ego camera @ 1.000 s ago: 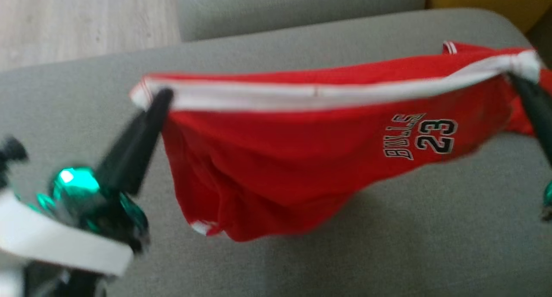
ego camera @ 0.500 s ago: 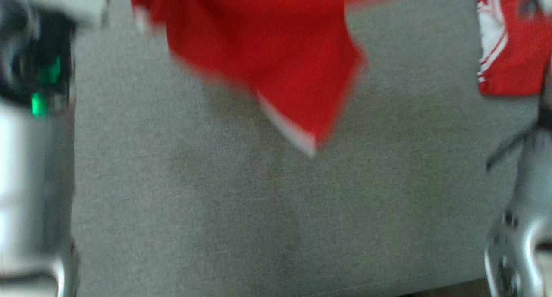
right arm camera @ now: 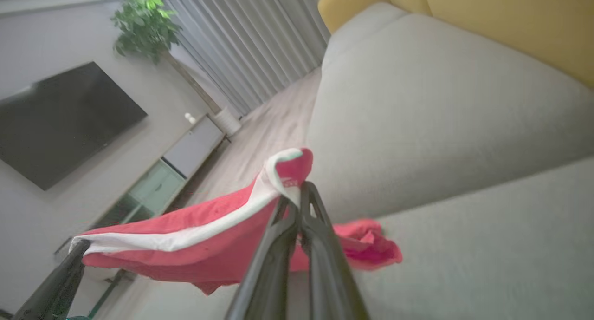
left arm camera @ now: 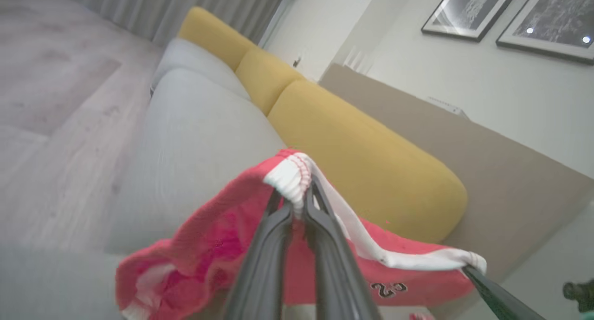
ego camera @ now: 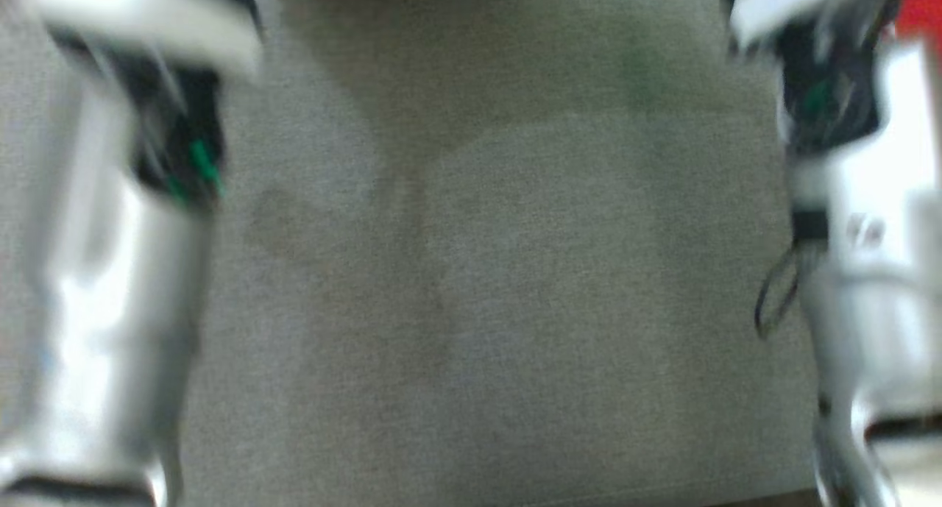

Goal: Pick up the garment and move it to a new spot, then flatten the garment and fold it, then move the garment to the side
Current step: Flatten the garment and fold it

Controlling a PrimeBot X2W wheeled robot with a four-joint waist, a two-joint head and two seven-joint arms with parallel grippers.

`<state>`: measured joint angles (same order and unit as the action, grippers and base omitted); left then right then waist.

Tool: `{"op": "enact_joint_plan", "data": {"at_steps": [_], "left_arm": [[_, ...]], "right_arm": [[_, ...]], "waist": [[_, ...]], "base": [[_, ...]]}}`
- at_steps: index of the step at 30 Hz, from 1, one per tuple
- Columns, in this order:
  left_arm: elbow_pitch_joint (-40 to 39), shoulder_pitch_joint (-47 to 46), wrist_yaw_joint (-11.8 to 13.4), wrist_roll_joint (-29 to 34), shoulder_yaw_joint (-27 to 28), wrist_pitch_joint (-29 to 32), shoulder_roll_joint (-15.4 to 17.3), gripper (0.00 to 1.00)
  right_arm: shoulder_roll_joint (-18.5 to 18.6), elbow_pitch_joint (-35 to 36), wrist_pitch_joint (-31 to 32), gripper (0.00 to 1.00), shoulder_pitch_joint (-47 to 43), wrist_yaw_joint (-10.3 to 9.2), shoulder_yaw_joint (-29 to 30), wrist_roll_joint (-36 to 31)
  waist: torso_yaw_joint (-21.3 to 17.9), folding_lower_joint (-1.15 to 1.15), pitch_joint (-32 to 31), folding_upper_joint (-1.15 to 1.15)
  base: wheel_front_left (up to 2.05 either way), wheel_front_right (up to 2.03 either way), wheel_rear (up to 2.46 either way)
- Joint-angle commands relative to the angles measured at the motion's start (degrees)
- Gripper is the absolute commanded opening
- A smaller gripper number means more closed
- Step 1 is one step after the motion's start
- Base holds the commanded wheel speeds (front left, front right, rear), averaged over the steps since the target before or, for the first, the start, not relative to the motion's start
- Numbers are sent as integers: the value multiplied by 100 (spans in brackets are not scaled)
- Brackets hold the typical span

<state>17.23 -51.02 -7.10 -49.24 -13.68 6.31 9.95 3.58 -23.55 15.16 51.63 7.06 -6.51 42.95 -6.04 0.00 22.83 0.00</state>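
The garment (left arm camera: 209, 245) is a pair of red shorts with a white waistband, hanging in the air above the grey sofa seat (ego camera: 478, 308). My left gripper (left arm camera: 299, 204) is shut on one end of the waistband. My right gripper (right arm camera: 297, 194) is shut on the other end, and the band is stretched between them. The red cloth (right arm camera: 209, 236) sags below the band. In the blurred head view my two pale forearms (ego camera: 110, 271) (ego camera: 868, 271) stand at either side, with a scrap of red garment (ego camera: 920, 6) at the top right.
Yellow back cushions (left arm camera: 362, 153) run behind the grey seat. A wooden floor (left arm camera: 55, 101) lies beyond the sofa's end. A dark television (right arm camera: 60, 120), a low cabinet (right arm camera: 162, 185) and a potted plant (right arm camera: 144, 27) stand across the room.
The head camera has swung down, so the hanging garment has left through the top of its picture and the forearms now frame the cushion. Both grips hold.
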Motion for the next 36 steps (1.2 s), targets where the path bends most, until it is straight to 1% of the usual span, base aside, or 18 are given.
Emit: {"op": "enact_joint_plan", "data": {"at_steps": [1,3,4,7,12,15,17,20,22,24,26,27,30,36], "left_arm": [[-397,451,-30,-54,0,-86,267,0],[-745,1316,-34,-190,-182,-203,268,0],[-745,1316,-34,-190,-182,-203,268,0],[-1220,2636,-36,-230,-470,-412,371,0],[-1886,4447,-3,-412,-792,-609,364,0],[-2354,5304,181,-381,-937,-627,454,0],[-2626,5851,406,-316,-992,-632,536,0],[-3123,6584,748,-340,-955,-673,610,0],[-3497,6947,860,-473,-937,-632,644,0],[-3794,7182,898,-623,-973,-480,721,0],[-3944,7230,941,-704,-990,-344,775,0],[-4000,7111,1016,-737,-990,-230,764,0],[-4047,6714,1144,-873,-895,-134,593,0],[-3908,5616,1426,-1315,-511,93,225,0]], "right_arm": [[23,431,95,0,-348,43,-120,-51],[202,859,255,0,-1044,43,-144,-5],[202,859,255,0,-1044,43,-144,-5],[493,1628,550,0,-2185,43,-78,122],[763,2973,1186,0,-4083,43,304,328],[842,3823,1632,0,-5224,43,618,398],[843,4352,1970,0,-5992,43,881,423],[821,5079,2494,0,-7007,43,1300,496],[744,5477,2709,0,-7433,43,1573,538],[663,5734,2879,0,-7580,43,1736,548],[591,5810,3043,0,-7465,43,1758,506],[543,5742,3217,0,-7159,43,1657,469],[535,5440,3434,0,-6447,43,1493,285],[465,4486,3953,0,-4686,43,1205,64]], "waist": [[53,0,-41,0],[134,0,-126,0],[134,0,-126,0],[228,0,-329,0],[396,0,-833,0],[502,0,-1136,0],[549,0,-1303,0],[613,0,-1381,0],[653,0,-1379,0],[676,0,-1351,0],[696,0,-1311,0],[718,0,-1239,0],[785,0,-1054,0],[1019,0,-547,0]], "base": [[0,0,0],[0,0,0],[0,0,0],[0,0,0],[0,0,0],[0,0,0],[0,0,0],[0,0,0],[0,0,0],[0,0,0],[0,0,0],[0,0,0],[0,0,0],[0,0,0]]}}
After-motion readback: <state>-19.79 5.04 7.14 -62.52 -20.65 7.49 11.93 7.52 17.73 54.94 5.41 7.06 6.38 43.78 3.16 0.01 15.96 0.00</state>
